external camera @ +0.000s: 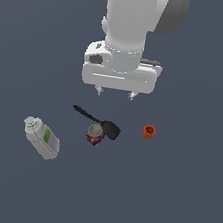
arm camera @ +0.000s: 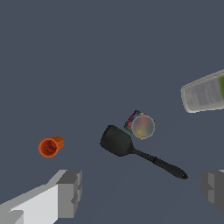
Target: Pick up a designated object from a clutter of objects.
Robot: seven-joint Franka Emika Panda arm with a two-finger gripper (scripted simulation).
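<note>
While nothing is yet lifted, the pick stands at its approach stage: every item lies on the bench (external camera: 180,205) and the grasp, lift and carry-off all remain to be done, as I judge it.

Exterior view. Tool (external camera: 115,93): hangs above the clutter, two short fingertips set wide apart, holding nothing, well clear of the items. Can (external camera: 95,134): the designated object, short, upright, silvery round top, side patterned in red, blue and yellow; it sits below the tool in this picture, slightly to the exterior view's left of it. Spatula (external camera: 101,123): black, lying flat, its blade just beside the can on the exterior view's right, possibly touching; handle runs off to the exterior view's left. Orange cup (external camera: 149,132): tiny, well apart on the exterior view's right. Bottle (external camera: 42,138): grey-white, green label, standing upright, well apart on the exterior view's left.

Wrist view. Fingers (arm camera: 65,192): grey pads spread wide, empty. Can (arm camera: 140,125): pale reflective lid, coloured side showing at one edge; blade of spatula (arm camera: 118,141) close against it. Cup (arm camera: 50,146) upright, mouth towards the camera. Bottle (arm camera: 204,93) partly cut off by the frame.
</note>
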